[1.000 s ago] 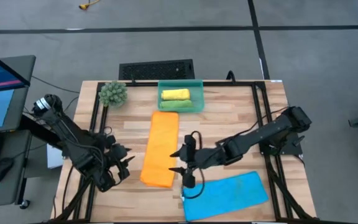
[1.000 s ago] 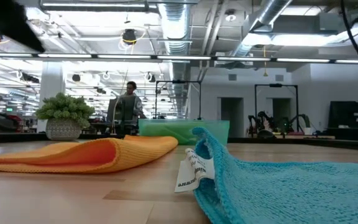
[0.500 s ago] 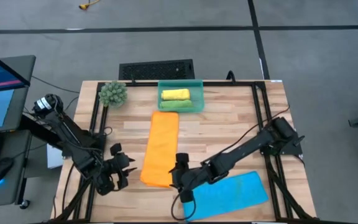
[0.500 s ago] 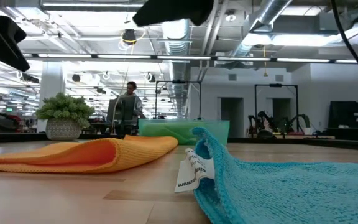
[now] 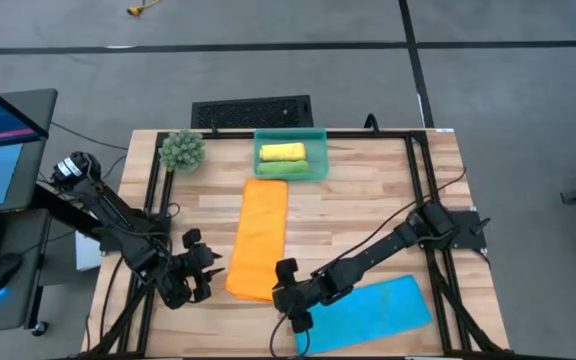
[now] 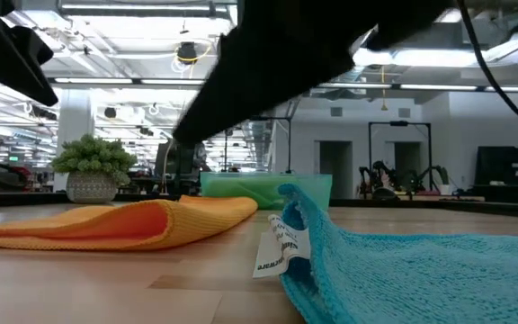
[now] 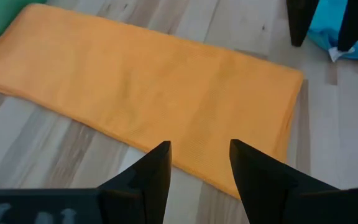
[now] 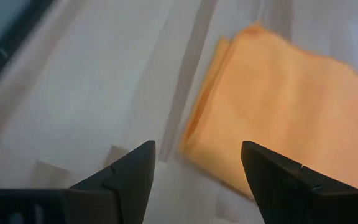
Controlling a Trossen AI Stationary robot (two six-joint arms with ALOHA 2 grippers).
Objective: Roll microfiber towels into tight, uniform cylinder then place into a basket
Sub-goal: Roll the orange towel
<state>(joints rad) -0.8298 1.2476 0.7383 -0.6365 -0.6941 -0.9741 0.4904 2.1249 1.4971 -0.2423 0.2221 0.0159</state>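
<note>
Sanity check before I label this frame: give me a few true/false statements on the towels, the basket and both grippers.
1. The orange towel lies flat and unrolled on the table. True.
2. The basket is empty. False: it holds a yellow roll and a green roll.
3. The left gripper is shut on the orange towel. False: it is open and beside the towel's near end, holding nothing.
4. The right gripper is open, near the orange towel's near corner. True.
5. The blue towel is rolled into a cylinder. False: it lies spread out, unrolled.
</note>
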